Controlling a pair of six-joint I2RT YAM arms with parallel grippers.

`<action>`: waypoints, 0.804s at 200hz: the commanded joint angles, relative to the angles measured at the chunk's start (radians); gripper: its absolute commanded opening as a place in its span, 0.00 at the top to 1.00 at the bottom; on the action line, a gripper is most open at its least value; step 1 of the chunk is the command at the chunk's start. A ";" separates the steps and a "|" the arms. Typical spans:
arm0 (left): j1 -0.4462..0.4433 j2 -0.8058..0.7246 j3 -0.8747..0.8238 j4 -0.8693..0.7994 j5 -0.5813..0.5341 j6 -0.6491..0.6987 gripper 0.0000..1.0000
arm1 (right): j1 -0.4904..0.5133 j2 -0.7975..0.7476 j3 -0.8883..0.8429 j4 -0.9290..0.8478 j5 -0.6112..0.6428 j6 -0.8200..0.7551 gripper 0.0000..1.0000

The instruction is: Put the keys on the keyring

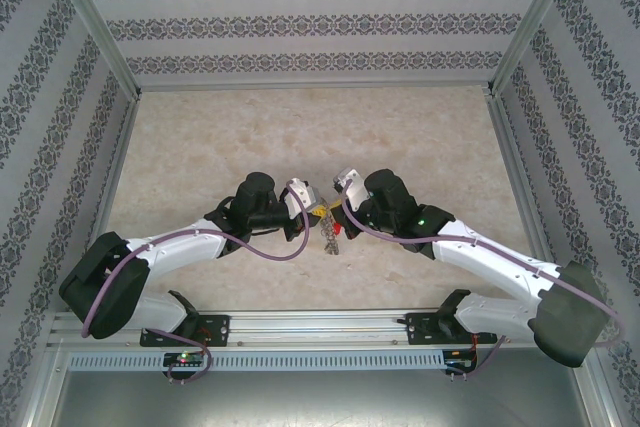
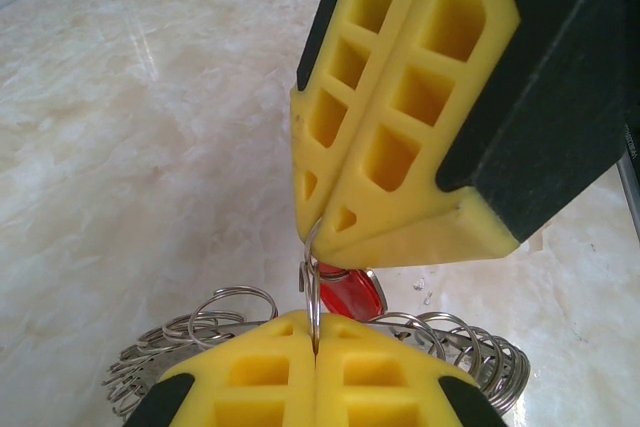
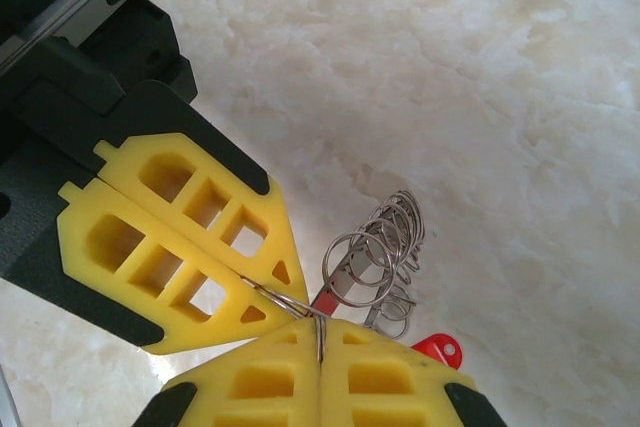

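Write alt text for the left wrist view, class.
Two shut yellow hands, the left hand below and the right hand above, pinch one wire loop of the keyring; a red-headed key sits behind it, over a marbled table.

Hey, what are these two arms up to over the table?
A robot is working on a silvery metal keyring fringed with small wire loops. The left gripper and right gripper, both shut, meet tip to tip, pinching one loop between them. A tiny red-headed key sits beside that loop; whether it is threaded on is unclear.
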 commanded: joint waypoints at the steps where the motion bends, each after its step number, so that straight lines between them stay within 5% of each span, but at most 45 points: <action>1: -0.006 -0.021 0.010 0.026 0.010 -0.005 1.00 | -0.016 -0.006 0.042 0.009 -0.002 0.003 1.00; 42: -0.008 -0.036 0.003 -0.005 -0.003 0.012 0.80 | -0.007 -0.023 0.044 0.033 -0.038 -0.014 1.00; 161: -0.006 -0.044 0.010 -0.015 0.004 0.012 0.78 | 0.006 -0.021 0.048 0.037 -0.037 -0.024 1.00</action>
